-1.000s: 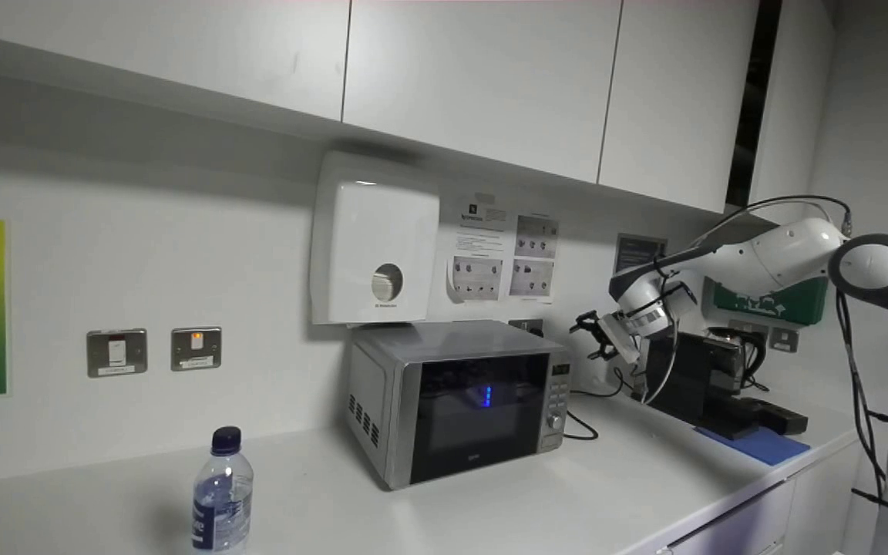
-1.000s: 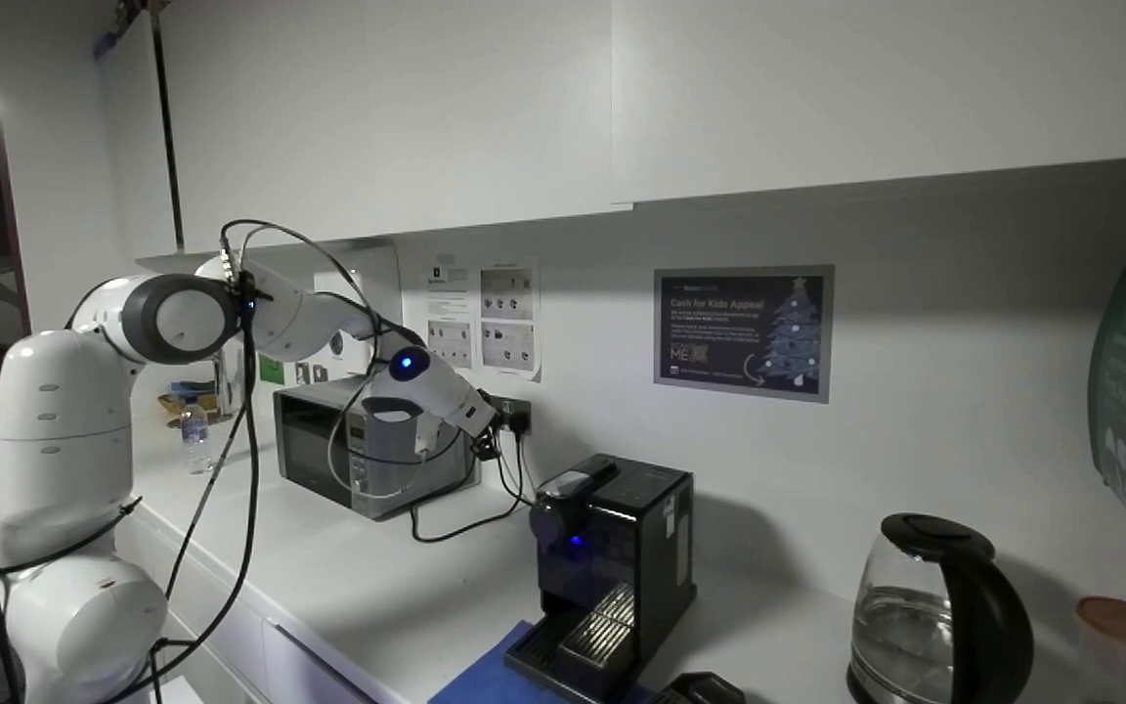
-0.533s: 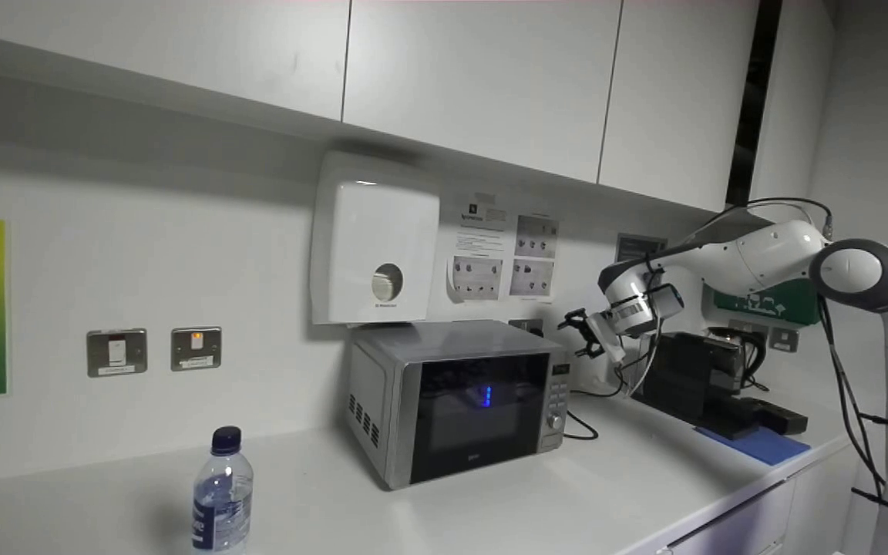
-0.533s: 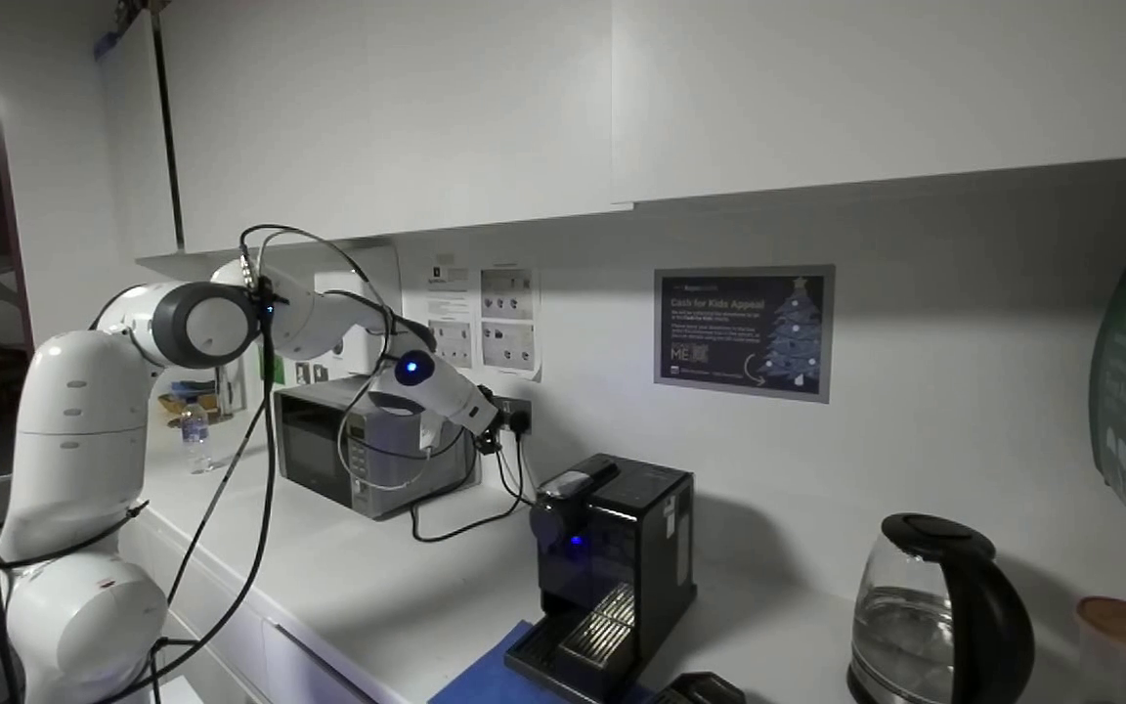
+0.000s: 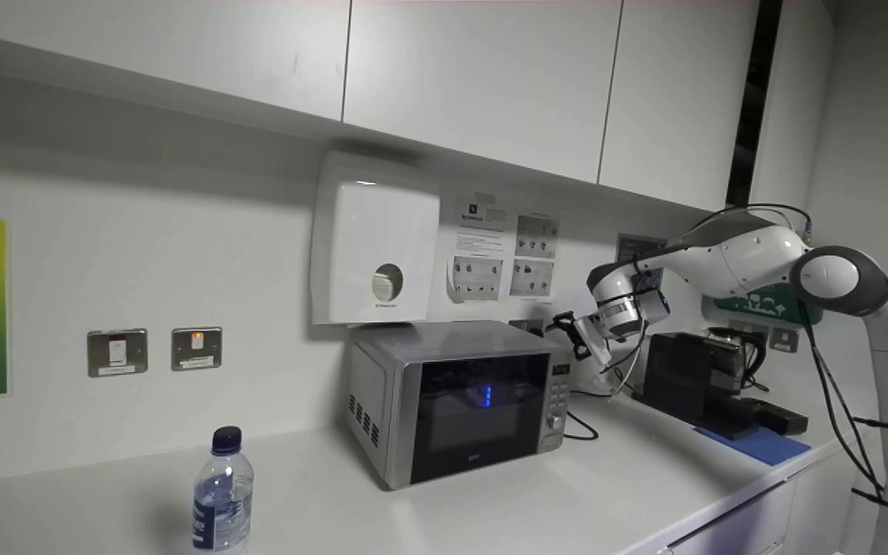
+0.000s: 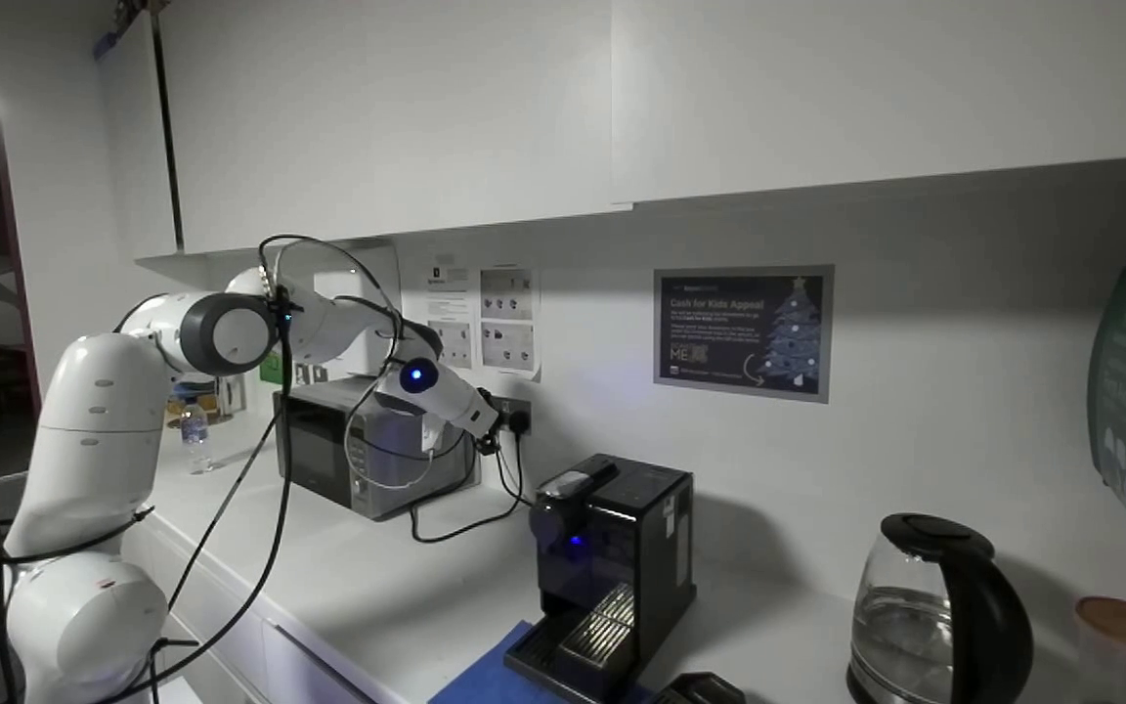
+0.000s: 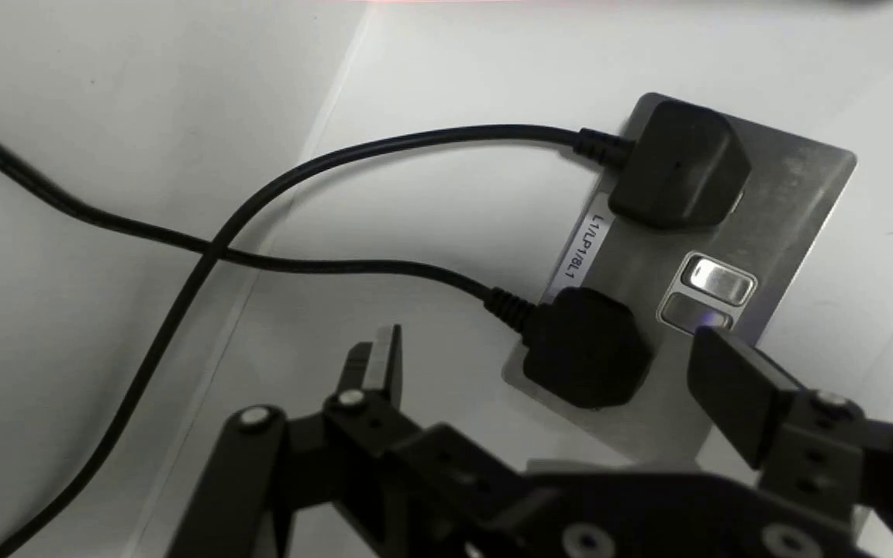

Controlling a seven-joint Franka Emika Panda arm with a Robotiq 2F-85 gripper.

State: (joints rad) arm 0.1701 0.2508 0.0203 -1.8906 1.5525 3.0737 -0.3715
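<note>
My gripper (image 7: 551,332) is open and empty in the wrist view. Its two fingers (image 7: 733,387) stand on either side of a black plug (image 7: 586,353), with no visible contact. The plug sits in a metal wall socket plate (image 7: 791,182). A second black plug (image 7: 679,167) sits higher on the plate, beside two rocker switches (image 7: 718,280). In an exterior view the gripper (image 5: 564,339) is beside the back right of the microwave (image 5: 482,408), near the wall. In an exterior view the gripper (image 6: 490,442) is just in front of the socket, partly hidden by the wrist.
A black coffee machine (image 6: 612,567) stands on a blue mat (image 6: 490,670), with a glass kettle (image 6: 905,616) further along. A water bottle (image 5: 223,493) stands on the counter. Black cables (image 7: 415,139) run from the plugs. Wall cabinets (image 5: 482,85) overhang the counter.
The arm has reached forward and its elbow has dropped a little. The gripper has moved toward the microwave and the wall socket. It stays open; the other things have not moved.
</note>
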